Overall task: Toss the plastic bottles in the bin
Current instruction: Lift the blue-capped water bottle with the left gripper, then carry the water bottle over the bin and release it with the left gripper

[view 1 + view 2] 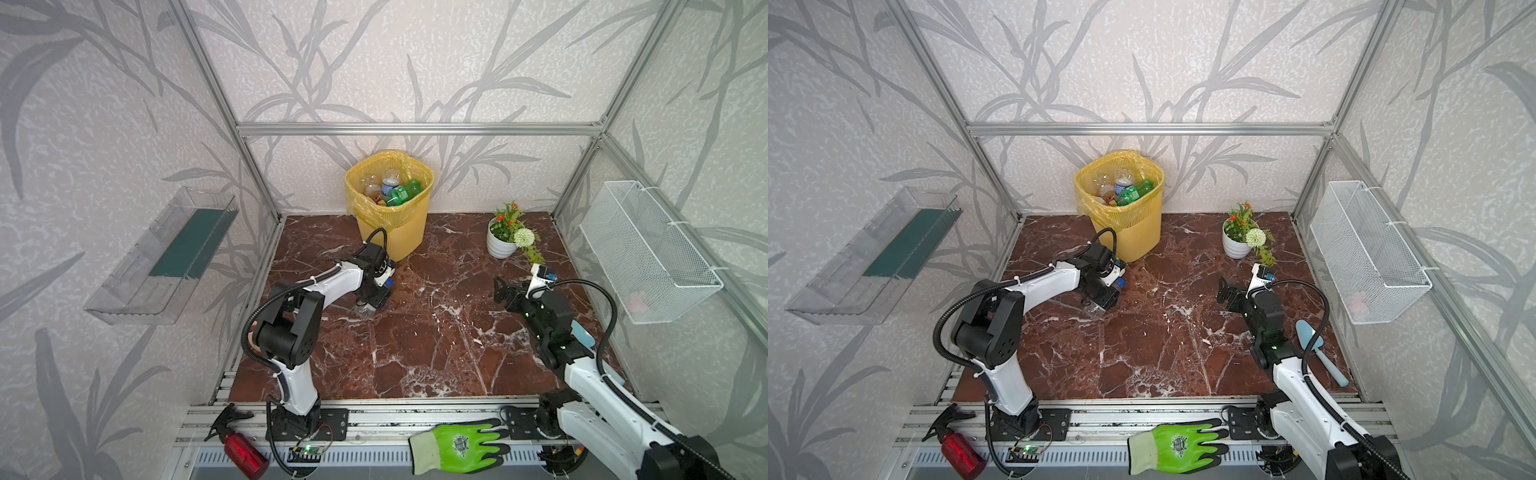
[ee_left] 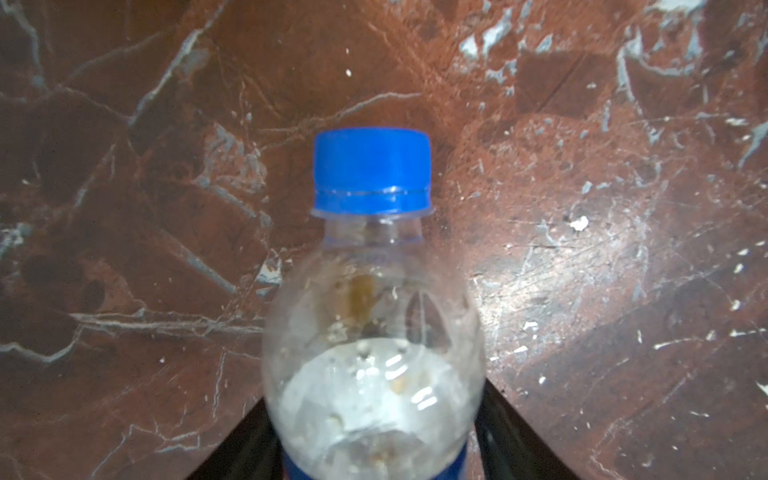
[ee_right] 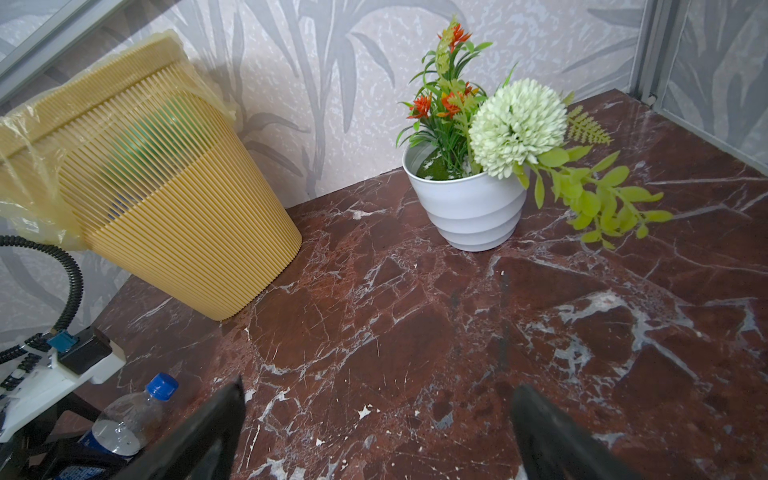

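A green glove [image 1: 459, 446] lies on the front rail, nearest to the camera. Behind it, on the marble table [image 1: 436, 332], the left gripper [image 1: 375, 298] is closing around a clear bottle [image 2: 374, 353], just in front of the bin [image 1: 399, 237]. The long axis of the bottle is slanted, and its blue cap [image 2: 371, 168] points toward the bin. The gripper covers its middle in both top views, and the left wrist view cuts off its base. The left arm has its elbow raised and its wrist bent down. The right gripper [image 3: 380, 395] hangs wide open above the table.
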You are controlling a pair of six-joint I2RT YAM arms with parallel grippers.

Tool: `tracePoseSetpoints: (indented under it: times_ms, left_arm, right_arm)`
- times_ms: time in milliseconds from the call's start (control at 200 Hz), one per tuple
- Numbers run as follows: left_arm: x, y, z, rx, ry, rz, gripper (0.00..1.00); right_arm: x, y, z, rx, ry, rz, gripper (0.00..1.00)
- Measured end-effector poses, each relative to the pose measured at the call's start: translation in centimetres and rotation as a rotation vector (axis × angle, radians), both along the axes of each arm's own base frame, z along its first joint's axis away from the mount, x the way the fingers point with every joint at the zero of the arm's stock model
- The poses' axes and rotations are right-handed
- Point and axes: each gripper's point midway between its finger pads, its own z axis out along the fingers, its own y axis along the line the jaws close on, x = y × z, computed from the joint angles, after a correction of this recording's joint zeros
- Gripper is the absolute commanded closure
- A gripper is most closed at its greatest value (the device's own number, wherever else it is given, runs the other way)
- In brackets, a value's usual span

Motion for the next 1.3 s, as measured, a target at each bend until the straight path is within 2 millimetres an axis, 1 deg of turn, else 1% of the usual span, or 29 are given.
tracePoseSetpoints:
  times_ms: [105,205,350,420,455,490,555,620,635,660,665,690,695,725,735,745,795,805,850,860,875,910,945,1000,1095,1130,1204,1264,1299]
  left_arm:
    - [-0.1,-0.2,0.0,-0.004,0.002,0.0,0.5]
    - [-0.2,-0.4,0.0,-0.008,0.004,0.003,0.57]
    - [-0.6,-1.3,0.4,-0.059,0.003,0.001,0.57]
    - [-1.3,-2.1,1.5,-0.113,-0.017,-0.007,0.56]
    - [-1.8,-2.5,2.6,-0.146,-0.039,-0.013,0.56]
    - [-2.2,-3.0,4.1,-0.183,-0.071,-0.023,0.56]
    - [-2.6,-3.7,8.2,-0.268,-0.176,-0.038,0.56]
    - [-2.9,-4.2,13.6,-0.362,-0.329,-0.053,0.56]
    - [-3.1,-4.1,15.4,-0.388,-0.379,-0.055,0.55]
    - [-3.2,-4.1,17.3,-0.419,-0.438,-0.055,0.55]
    - [-3.3,-4.0,18.1,-0.43,-0.462,-0.056,0.55]
    - [-3.5,-3.8,20.3,-0.462,-0.532,-0.053,0.55]
    - [-3.6,-3.6,21.1,-0.471,-0.556,-0.051,0.55]
    - [-4.0,-3.2,23.5,-0.503,-0.636,-0.046,0.55]
    - [-4.2,-2.9,24.8,-0.517,-0.681,-0.044,0.55]
    - [-4.4,-2.8,25.5,-0.525,-0.703,-0.042,0.55]
    - [-5.2,-1.6,30.0,-0.577,-0.866,-0.02,0.55]
    - [-5.4,-1.4,30.5,-0.582,-0.885,-0.019,0.55]
    - [-6.2,-0.2,34.0,-0.621,-1.018,0.007,0.55]
    - [-6.4,-0.1,34.4,-0.625,-1.035,0.011,0.55]
    - [-6.7,0.4,35.7,-0.641,-1.084,0.019,0.55]
    - [-7.2,1.1,37.8,-0.668,-1.169,0.036,0.55]
    - [-7.5,1.6,39.6,-0.69,-1.241,0.049,0.55]
    - [-7.7,2.0,41.8,-0.72,-1.328,0.062,0.55]
    - [-6.8,1.8,44.2,-0.739,-1.407,0.062,0.54]
    - [-6.1,1.5,45.0,-0.738,-1.422,0.06,0.54]
    - [-3.7,0.5,47.1,-0.735,-1.445,0.06,0.49]
    - [-1.1,-0.4,48.4,-0.731,-1.448,0.064,0.42]
    - [0.9,-0.9,48.7,-0.721,-1.436,0.073,0.39]
  right_arm:
    - [0.0,0.0,0.0,0.001,0.0,0.001,0.0]
    - [0.0,-0.1,0.0,0.001,-0.001,-0.003,0.0]
    - [0.0,-0.2,0.3,0.002,-0.009,-0.006,0.0]
    - [-0.1,-0.3,0.5,0.003,-0.016,-0.009,0.0]
    - [-0.1,-0.3,0.6,0.002,-0.019,-0.01,0.0]
    - [-0.1,-0.4,0.7,0.001,-0.022,-0.011,0.0]
    - [-0.2,-0.5,0.9,-0.003,-0.029,-0.014,0.0]
    - [-0.3,-0.6,1.1,-0.008,-0.034,-0.019,0.0]
    - [-0.3,-0.6,1.1,-0.008,-0.036,-0.02,0.0]
    - [-0.3,-0.7,1.2,-0.009,-0.038,-0.024,0.0]
    - [-0.3,-0.7,1.2,-0.009,-0.039,-0.024,0.0]
    - [-0.3,-0.7,1.3,-0.009,-0.042,-0.027,0.0]
    - [-0.3,-0.8,1.3,-0.009,-0.042,-0.027,0.0]
    - [-0.3,-0.8,1.4,-0.01,-0.046,-0.03,0.0]
    - [-0.3,-0.9,1.5,-0.01,-0.047,-0.031,0.0]
    - [-0.3,-0.9,1.4,-0.011,-0.047,-0.033,0.0]
    - [-0.4,-1.1,1.6,-0.012,-0.053,-0.04,0.0]
    - [-0.4,-1.1,1.6,-0.013,-0.054,-0.042,0.0]
    - [-0.4,-1.3,1.8,-0.013,-0.058,-0.048,0.0]
    - [-0.4,-1.3,1.8,-0.013,-0.059,-0.05,0.0]
    - [-0.4,-1.3,1.9,-0.013,-0.061,-0.05,0.0]
    - [-0.4,-1.4,1.9,-0.013,-0.064,-0.052,0.0]
    - [-0.5,-1.4,2.0,-0.013,-0.066,-0.052,0.0]
    - [-0.5,-1.4,2.1,-0.015,-0.07,-0.053,0.0]
    - [-0.7,-1.5,2.3,-0.018,-0.075,-0.054,0.0]
    - [-0.7,-1.5,2.4,-0.018,-0.078,-0.054,0.0]
    - [-0.8,-1.5,2.5,-0.02,-0.081,-0.053,0.0]
    - [-0.8,-1.5,2.5,-0.02,-0.081,-0.052,0.0]
    - [-0.8,-1.5,2.5,-0.019,-0.08,-0.052,0.0]
